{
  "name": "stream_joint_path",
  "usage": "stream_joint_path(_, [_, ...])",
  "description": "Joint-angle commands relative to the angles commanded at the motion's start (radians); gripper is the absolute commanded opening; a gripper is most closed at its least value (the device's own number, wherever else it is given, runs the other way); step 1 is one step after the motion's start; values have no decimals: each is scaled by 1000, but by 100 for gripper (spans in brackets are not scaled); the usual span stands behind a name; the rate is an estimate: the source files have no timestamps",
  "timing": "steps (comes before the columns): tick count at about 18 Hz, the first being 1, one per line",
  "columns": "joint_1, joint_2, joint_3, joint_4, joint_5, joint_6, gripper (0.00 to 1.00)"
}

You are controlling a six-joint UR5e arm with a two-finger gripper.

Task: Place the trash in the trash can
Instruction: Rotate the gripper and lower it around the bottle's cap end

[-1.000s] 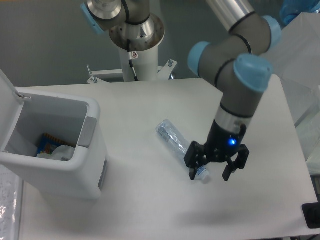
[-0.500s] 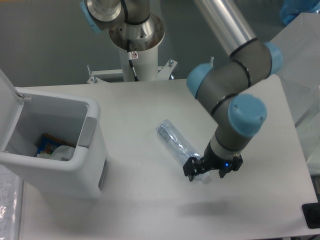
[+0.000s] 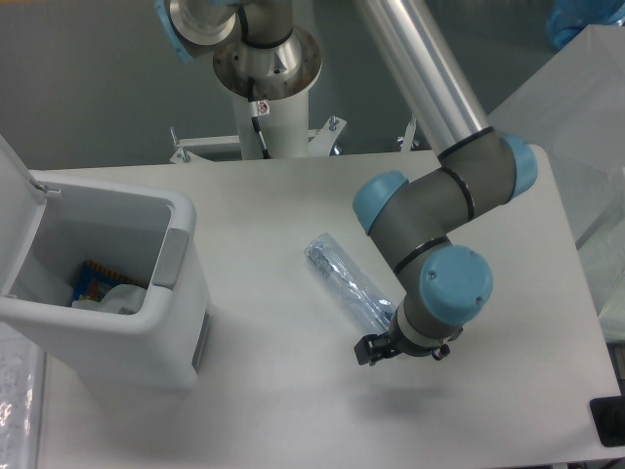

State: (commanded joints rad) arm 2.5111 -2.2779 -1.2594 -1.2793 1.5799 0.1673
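Bottle (image 3: pixel 347 283) flat on the white table (image 3: pixel 273 205), near the middle, long axis running from 10 o'clock down to 4 o'clock. Clear, blue-tinted, label visible along its length. Upper end free and in plain sight; lower end tucked under the wrist of the arm (image 3: pixel 435 234).

Gripper (image 3: pixel 398 349) down low over the table at that lower end of the bottle, at roughly 4 o'clock from the bottle's middle. Mostly hidden beneath the blue-capped wrist joint; only dark finger tips poking out below it, one at 8 o'clock of the joint, another at 5 o'clock. Fingers spread wide, with nothing pinched between them. Contact with the bottle hidden by the wrist.

Bin (image 3: pixel 107 293) at 9 o'clock from the bottle, well apart from it, standing at the left edge of the table. White, boxy, grey panel on the side facing the bottle, lid (image 3: pixel 15 210) swung up and open on the far left. Inside, at the bottom: tissue (image 3: pixel 117 298), a white crumpled wad, lying just beside a blue-and-yellow packet (image 3: pixel 96 280).

Robot base (image 3: pixel 264 68) at 12 o'clock, beyond the far edge of the table.
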Motion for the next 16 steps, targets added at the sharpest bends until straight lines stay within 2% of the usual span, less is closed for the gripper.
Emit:
stream_joint_path(6, [0,-25,-8,2,28,-18,100])
stream_joint_path(8, [-8,-26,-9,5,28,-26,91])
stream_joint_path(11, [-8,-32,-8,17,28,-60,68])
stream_joint_path(13, [-8,-40,-9,17,28,-68,62])
stream_joint_path(16, [-9,-45,-11,15,61,-72,62])
